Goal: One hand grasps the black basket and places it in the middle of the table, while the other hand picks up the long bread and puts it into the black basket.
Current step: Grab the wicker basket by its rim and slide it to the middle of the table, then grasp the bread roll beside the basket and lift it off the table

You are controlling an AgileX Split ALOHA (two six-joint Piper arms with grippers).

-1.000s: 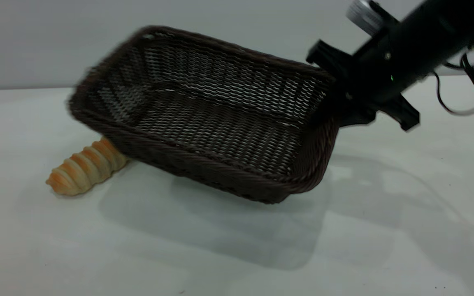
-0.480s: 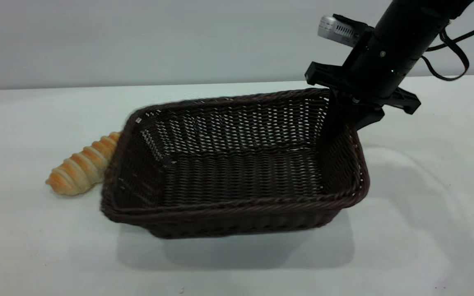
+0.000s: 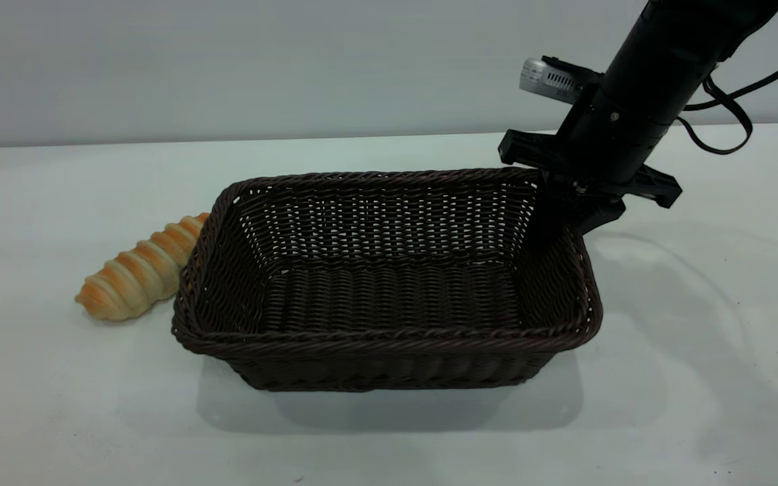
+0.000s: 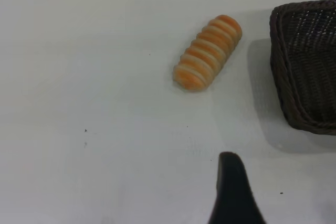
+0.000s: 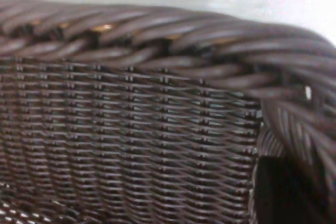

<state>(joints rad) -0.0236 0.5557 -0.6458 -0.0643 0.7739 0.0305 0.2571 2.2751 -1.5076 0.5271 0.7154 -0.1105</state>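
Note:
The black basket [image 3: 389, 337] sits flat on the table [image 3: 58, 405], near the middle. My right gripper [image 3: 564, 214] stands over the basket's right wall, opening on the braided rim; in the right wrist view the weave [image 5: 131, 129] fills the picture and one dark finger [image 5: 286, 192] lies against it. The long bread [image 3: 136, 273] lies on the table just left of the basket, its far end right by the rim. In the left wrist view the bread [image 4: 207, 52] lies beyond my left gripper [image 4: 262, 208], which is open and empty above the table, one finger [image 4: 233, 192] showing. A basket corner [image 4: 307, 66] shows there too.
A plain grey wall runs behind the table. The right arm's cable [image 3: 733, 121] hangs in a loop behind the arm. Bare tabletop lies in front of the basket and to the left of the bread.
The right gripper has lowered the basket from a tilted, raised hold down flat onto the table and is now opening to let go of its rim. The bread has not moved.

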